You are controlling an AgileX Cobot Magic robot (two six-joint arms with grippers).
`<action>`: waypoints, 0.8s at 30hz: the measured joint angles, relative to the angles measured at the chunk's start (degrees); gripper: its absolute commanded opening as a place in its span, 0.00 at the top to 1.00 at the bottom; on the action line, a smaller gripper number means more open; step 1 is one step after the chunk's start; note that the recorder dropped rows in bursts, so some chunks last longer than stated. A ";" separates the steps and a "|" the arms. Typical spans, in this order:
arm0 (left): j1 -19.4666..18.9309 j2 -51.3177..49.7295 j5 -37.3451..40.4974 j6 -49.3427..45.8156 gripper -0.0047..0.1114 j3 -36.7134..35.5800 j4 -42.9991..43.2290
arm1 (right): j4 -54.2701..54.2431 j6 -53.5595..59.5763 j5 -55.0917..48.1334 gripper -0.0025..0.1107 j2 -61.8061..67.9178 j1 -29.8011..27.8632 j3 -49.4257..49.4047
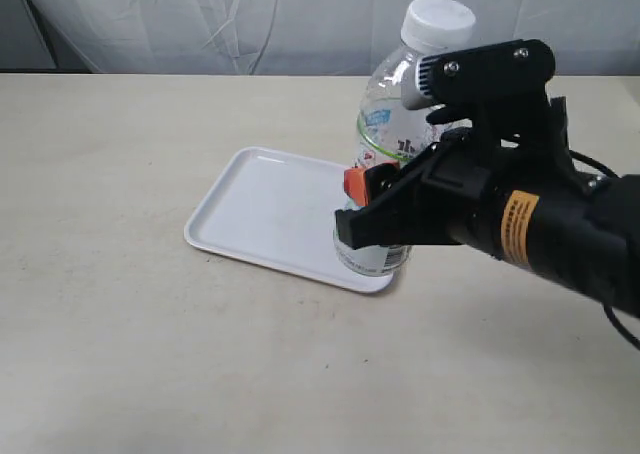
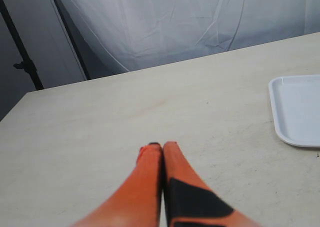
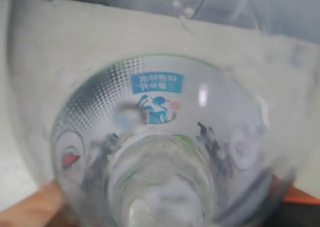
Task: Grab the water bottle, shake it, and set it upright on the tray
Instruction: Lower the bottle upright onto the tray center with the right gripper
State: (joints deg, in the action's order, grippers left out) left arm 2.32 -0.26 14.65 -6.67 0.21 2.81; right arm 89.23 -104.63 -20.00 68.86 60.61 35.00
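Observation:
The water bottle (image 1: 395,124) is clear, with a white cap and a white, green and blue label. It is held nearly upright, its base at the near right corner of the white tray (image 1: 265,209); I cannot tell whether it rests on the tray. My right gripper (image 1: 375,214) is shut on its lower body, and one orange fingertip (image 1: 357,184) shows. In the right wrist view the bottle (image 3: 160,132) fills the picture between orange fingers (image 3: 30,209). My left gripper (image 2: 162,147) hangs shut and empty over bare table, with the tray (image 2: 297,109) off to one side.
The beige table (image 1: 120,354) stretches around the tray. A white curtain (image 1: 200,19) hangs behind its far edge. A dark stand (image 2: 22,62) shows beyond the table in the left wrist view.

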 measured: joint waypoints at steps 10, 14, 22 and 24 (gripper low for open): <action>0.00 0.00 0.00 0.00 0.96 0.00 0.00 | 4.40 1.82 30.15 0.98 7.27 -24.27 2.24; 0.00 0.00 0.00 0.00 0.96 0.00 0.00 | 2.63 11.17 30.80 0.98 10.99 -25.39 5.05; 0.00 0.00 0.00 0.00 0.96 0.00 0.00 | -9.02 28.07 47.15 0.98 21.75 -26.04 15.23; 0.00 0.00 0.00 0.00 0.96 0.00 0.00 | -9.83 29.67 49.03 0.98 24.81 -26.04 17.17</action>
State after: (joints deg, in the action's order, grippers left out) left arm 2.32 -0.26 14.65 -6.67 0.21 2.81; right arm 79.40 -74.96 29.04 93.67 34.57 52.16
